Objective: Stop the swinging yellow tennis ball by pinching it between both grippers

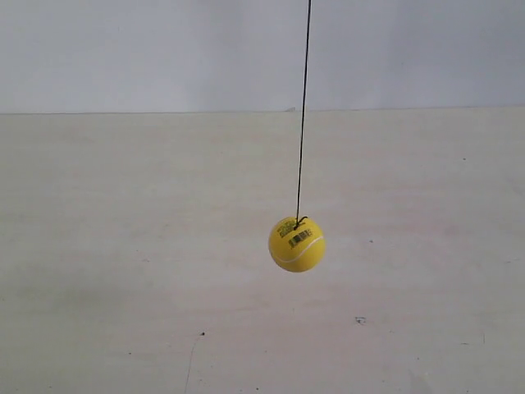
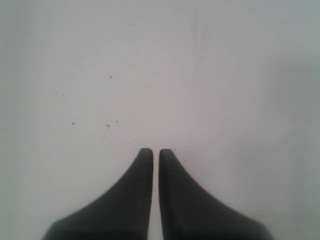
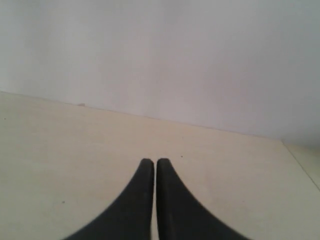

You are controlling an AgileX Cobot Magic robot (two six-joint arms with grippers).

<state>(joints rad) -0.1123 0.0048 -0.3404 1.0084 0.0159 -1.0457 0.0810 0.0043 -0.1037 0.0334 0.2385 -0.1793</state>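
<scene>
The yellow tennis ball (image 1: pixel 297 244) hangs from a thin black string (image 1: pixel 303 107) above the pale tabletop, with a white seam and black barcode print facing the exterior camera. No arm shows in the exterior view. My left gripper (image 2: pixel 156 151) is shut with nothing between its black fingers, over a speckled whitish surface. In the right wrist view my right gripper (image 3: pixel 154 162) is likewise shut and empty, pointing along the table toward the wall. Neither wrist view shows the ball.
The pale wooden table (image 1: pixel 123 246) runs back to a white wall (image 1: pixel 164 49). The table's far edge and a corner appear in the right wrist view near the wall (image 3: pixel 200 60).
</scene>
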